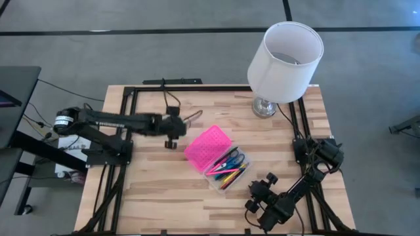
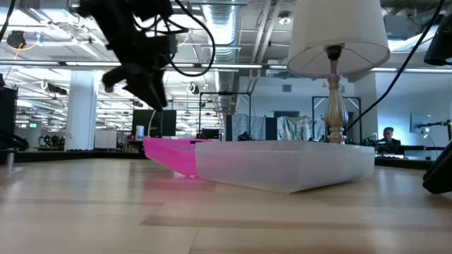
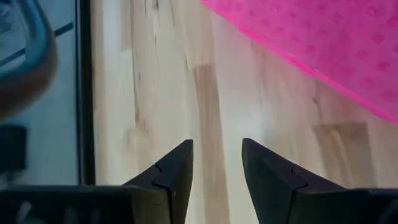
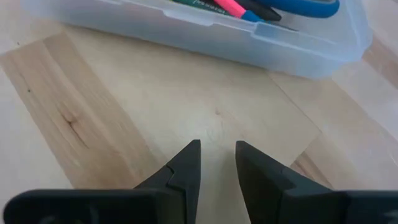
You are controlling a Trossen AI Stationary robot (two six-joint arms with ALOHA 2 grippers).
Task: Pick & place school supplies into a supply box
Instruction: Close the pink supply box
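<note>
High view: the supply box (image 1: 226, 172) sits open near the middle of the wooden table (image 1: 151, 190), turned at a slant. Its pink lid (image 1: 207, 147) is flipped back flat on the wood, on the side nearer the left arm. The clear tray part is next to the lid and holds the school supplies (image 1: 230, 168). In it I can see pens and pencils in pink, red, orange, yellow and blue, lying side by side, and the blue handles of the scissors (image 1: 237, 157) at the end nearer the lamp. In the right wrist view a pink pen (image 4: 229, 7) and the blue scissors handle show over the clear wall of the box. The left gripper (image 1: 170, 142) hangs over bare wood just beside the pink lid, not touching it. In the left wrist view its two dark fingers (image 3: 174, 171) stand a little apart with nothing between them, and the edge of the pink lid is ahead of them. The right gripper (image 1: 261, 185) is near the table's front right part, close to the tray side of the box but not touching it. Its fingers (image 4: 186, 165) are also a little apart, with only wood between them. A lamp with a white shade (image 1: 286, 62) stands at the back right of the table. In the low view the box looks like a pale low tray with the pink lid beside it.
</note>
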